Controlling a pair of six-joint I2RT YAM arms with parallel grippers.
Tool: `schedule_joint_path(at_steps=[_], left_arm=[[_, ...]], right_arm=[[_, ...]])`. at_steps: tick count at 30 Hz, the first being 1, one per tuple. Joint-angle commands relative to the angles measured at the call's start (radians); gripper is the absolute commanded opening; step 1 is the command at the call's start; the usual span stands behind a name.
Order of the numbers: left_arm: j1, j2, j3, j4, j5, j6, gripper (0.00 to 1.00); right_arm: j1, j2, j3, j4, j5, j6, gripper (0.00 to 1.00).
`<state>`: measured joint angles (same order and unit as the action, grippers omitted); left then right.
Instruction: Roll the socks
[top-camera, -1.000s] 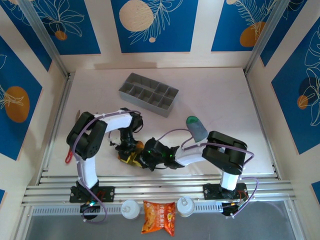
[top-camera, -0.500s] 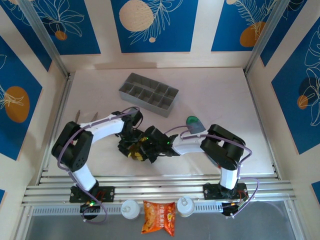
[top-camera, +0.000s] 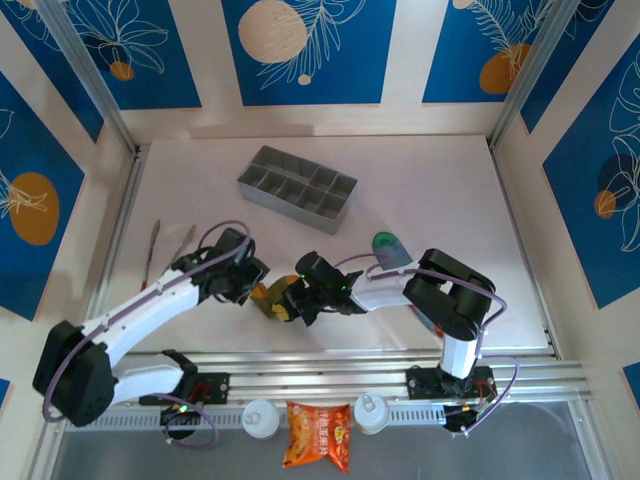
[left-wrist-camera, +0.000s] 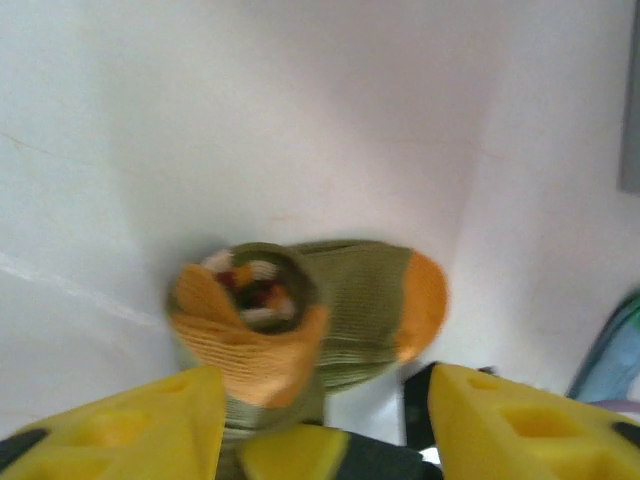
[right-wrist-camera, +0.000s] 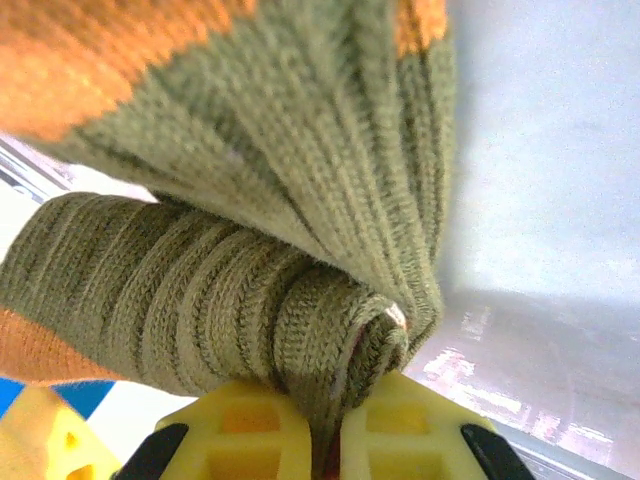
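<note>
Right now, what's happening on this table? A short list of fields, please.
olive sock: partly rolled, orange toe sticking out
right gripper: shut on the olive sock
left gripper: open, sock just ahead of its fingers
grey-blue sock: unrolled, flat on the table
divider tray: far part of table

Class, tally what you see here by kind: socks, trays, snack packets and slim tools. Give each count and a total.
Socks: 2, the olive sock and the grey-blue sock
Tray: 1
Snack packet: 1
Slim tools: 2
Total: 6
</note>
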<state>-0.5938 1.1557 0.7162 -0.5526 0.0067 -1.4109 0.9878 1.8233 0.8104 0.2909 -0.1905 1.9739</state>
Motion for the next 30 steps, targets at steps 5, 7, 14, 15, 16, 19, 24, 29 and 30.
schedule_joint_path(at_steps=[5,7,14,15,16,19,24,29,30], left_arm=[[-0.016,-0.083,-0.154,0.182,-0.006,0.022,0.36],[-0.024,-0.074,-0.172,0.188,0.003,0.011,0.36],[-0.069,0.004,-0.21,0.246,0.027,-0.001,0.44],[-0.075,0.012,-0.213,0.252,0.029,-0.001,0.46],[-0.083,0.019,-0.213,0.249,0.03,-0.001,0.48],[-0.094,0.039,-0.222,0.245,0.04,0.001,0.51],[-0.111,0.062,-0.245,0.261,0.05,-0.006,0.51],[-0.139,0.103,-0.257,0.259,0.068,-0.01,0.52],[-0.145,0.109,-0.26,0.265,0.07,-0.01,0.52]], right_arm=[[-0.028,0.111,-0.123,-0.322,-0.021,0.097,0.0],[-0.033,0.113,-0.123,-0.325,-0.022,0.097,0.0],[-0.044,0.125,-0.128,-0.314,-0.031,0.094,0.0],[-0.047,0.125,-0.127,-0.314,-0.031,0.093,0.0],[-0.047,0.125,-0.129,-0.314,-0.03,0.093,0.0],[-0.05,0.128,-0.132,-0.315,-0.03,0.092,0.0],[-0.053,0.137,-0.136,-0.318,-0.035,0.086,0.0],[-0.054,0.146,-0.139,-0.325,-0.039,0.079,0.0],[-0.054,0.149,-0.138,-0.33,-0.04,0.075,0.0]])
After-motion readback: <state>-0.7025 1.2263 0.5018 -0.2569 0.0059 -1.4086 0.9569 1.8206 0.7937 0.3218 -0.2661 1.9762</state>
